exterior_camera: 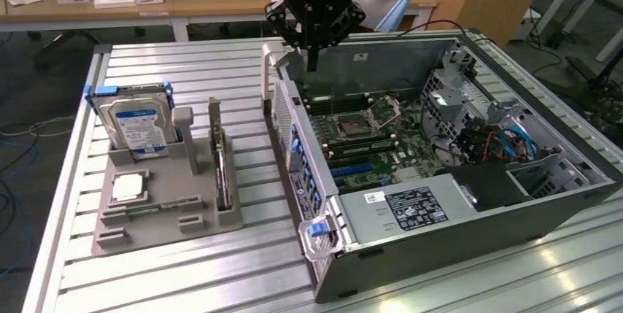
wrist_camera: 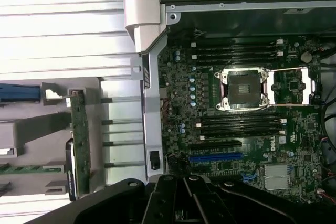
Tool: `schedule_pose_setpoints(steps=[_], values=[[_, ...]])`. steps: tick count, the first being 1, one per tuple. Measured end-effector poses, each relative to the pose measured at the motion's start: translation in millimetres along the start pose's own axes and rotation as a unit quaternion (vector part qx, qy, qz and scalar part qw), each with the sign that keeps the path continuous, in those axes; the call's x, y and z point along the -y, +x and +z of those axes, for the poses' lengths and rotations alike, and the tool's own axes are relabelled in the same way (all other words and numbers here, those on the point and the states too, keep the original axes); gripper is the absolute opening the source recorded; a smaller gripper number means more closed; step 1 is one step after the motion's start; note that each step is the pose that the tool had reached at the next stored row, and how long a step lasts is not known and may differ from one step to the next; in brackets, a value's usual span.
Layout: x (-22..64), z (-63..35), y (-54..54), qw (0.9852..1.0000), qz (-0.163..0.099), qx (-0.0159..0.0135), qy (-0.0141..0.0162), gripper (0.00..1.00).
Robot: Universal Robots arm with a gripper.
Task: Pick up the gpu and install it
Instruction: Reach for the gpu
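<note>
Above the open computer case (exterior_camera: 545, 203), near its wall on the exterior view's left, the black gripper (exterior_camera: 311, 63) hangs from the arm pointing straight down, its fingers pinched together to a narrow tip with nothing between them. It hovers clear of the case. In the wrist view the gripper (wrist_camera: 181, 203) looks down on the motherboard (wrist_camera: 236, 145).

The gpu (exterior_camera: 222, 174) stands on its edge in a grey holder (exterior_camera: 160, 229) on the slatted aluminium table (exterior_camera: 195, 72), well apart from the gripper towards the exterior view's left. The wrist view catches the gpu (wrist_camera: 80, 129) as a thin green board in that holder, with the case's silver wall (wrist_camera: 152, 103) between it and the motherboard.

Beside the card in the holder stand a hard drive (exterior_camera: 136, 127) with a blue and white label and, lying flat, a small silver processor chip (exterior_camera: 128, 187). Inside the case I can see the empty processor socket (exterior_camera: 365, 120), a blue expansion slot (exterior_camera: 351, 171) and the power supply (exterior_camera: 419, 207)
</note>
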State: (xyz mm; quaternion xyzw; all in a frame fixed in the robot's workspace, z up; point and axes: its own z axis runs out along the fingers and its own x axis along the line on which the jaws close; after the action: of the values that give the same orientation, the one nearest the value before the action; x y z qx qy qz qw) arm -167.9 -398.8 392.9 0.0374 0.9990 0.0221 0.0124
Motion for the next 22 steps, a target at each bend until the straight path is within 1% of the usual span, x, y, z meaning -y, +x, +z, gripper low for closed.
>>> schedule_pose_setpoints(steps=[22], values=[[1.5, 0.5, 19.7, 1.0, 0.0, -0.0027, 0.0002, 0.11]])
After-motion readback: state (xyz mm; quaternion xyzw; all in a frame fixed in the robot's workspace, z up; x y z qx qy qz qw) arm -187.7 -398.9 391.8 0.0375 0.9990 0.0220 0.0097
